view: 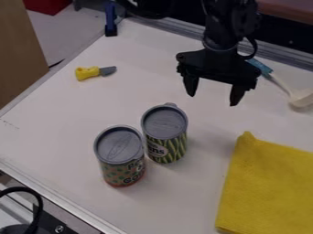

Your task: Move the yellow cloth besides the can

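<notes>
The yellow cloth (269, 189) lies on the camera side of the gripper (213, 99) and off to the view's right; its peaked corner (247, 136) is the part nearest the fingertips, with the rest spreading away toward the camera; it runs out of the view on that side, so which way its long axis goes I cannot tell; the gripper hangs over the work with its two fingers spread wide and nothing between them

The patterned green can (165, 133) stands upright, camera-side of the gripper and to the view's left; the orange-and-green can (119, 157) stands upright just beside it, farther from the gripper on the same diagonal; the task names one can without saying which, but the green one looks the handier goal, being nearer both gripper and cloth

A strip of white tabletop (198, 192) parts that can from the cloth's facing edge; so the move probably calls for coming down on the peaked corner, pinching it and drawing the cloth toward the view's left, low and short; pulled too far, it could climb the can or tip it; the spatula (280, 82) lies beyond the gripper's view-right side and the metal rail (177, 29) runs behind it, both away from that path
</notes>
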Controlling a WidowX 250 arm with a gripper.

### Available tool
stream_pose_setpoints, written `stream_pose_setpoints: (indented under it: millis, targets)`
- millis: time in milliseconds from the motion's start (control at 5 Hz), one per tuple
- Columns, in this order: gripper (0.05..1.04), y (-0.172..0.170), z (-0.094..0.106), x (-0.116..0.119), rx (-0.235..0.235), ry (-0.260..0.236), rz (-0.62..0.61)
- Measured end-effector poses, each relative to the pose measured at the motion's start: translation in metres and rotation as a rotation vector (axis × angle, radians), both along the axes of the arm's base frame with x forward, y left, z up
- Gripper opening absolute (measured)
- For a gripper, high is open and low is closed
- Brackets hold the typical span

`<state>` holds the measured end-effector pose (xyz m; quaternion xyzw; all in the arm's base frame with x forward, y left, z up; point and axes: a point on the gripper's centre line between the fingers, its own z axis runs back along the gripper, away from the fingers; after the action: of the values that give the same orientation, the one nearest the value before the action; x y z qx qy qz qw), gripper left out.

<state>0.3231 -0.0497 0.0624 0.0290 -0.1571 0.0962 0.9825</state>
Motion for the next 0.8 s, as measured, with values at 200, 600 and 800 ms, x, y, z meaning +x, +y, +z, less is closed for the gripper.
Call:
stream_pose_setpoints:
  millis: [200, 600, 800]
  targets:
    - [0.999, 0.0, -0.008, -0.004, -0.003, 0.031, 0.007]
    - [0.999, -0.027, -0.007, -0.019, -0.109, 0.091, 0.08]
    - [0.999, -0.05, -0.006, -0.028, -0.12, 0.096, 0.099]
